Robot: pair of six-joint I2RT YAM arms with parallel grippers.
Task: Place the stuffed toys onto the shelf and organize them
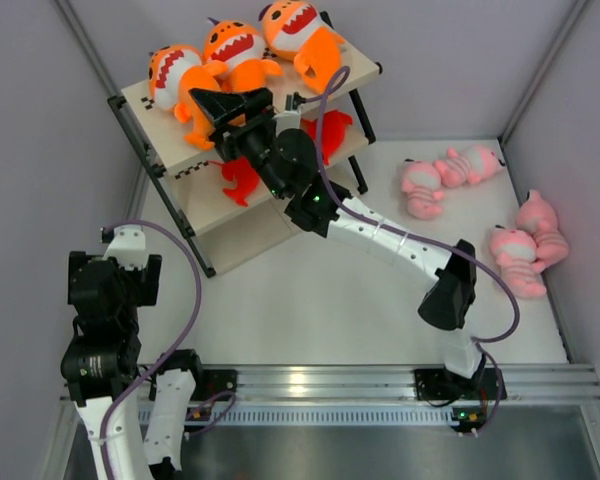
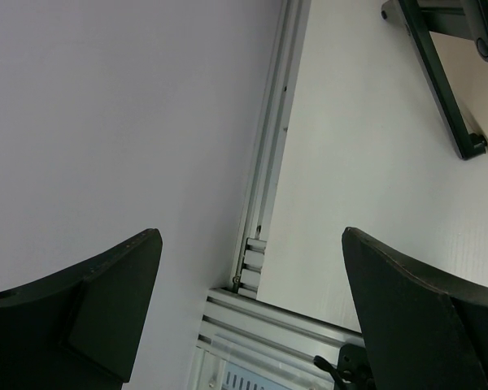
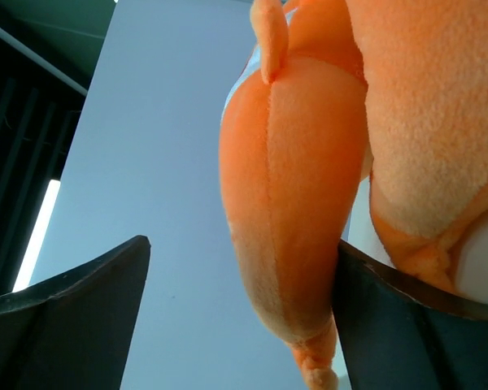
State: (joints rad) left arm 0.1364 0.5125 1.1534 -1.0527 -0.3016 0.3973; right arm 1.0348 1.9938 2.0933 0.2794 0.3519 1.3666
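**Open right gripper (image 1: 227, 104) among the sharks atop the shelf (image 1: 148, 100)**

Up on the top board, with checkered strips along its edge: three orange sharks (image 1: 235, 45) side by side, white-toothed mouths open. Reaching in among them from the near side, jaws wide and unclenched. In the right wrist view, a fat orange plush part hanging between the fingers (image 3: 81, 301), brushing one finger and clear of the other; which shark, impossible to tell. One board down: two red plush toys, partly hidden behind the arm. Out on the desk (image 1: 330, 310), right of the shelf: four pink plush animals (image 1: 420, 190), two near the far wall, two by the right wall. Parked well above the desk at the left: left gripper (image 2: 252, 236), released, nothing between its jaws.
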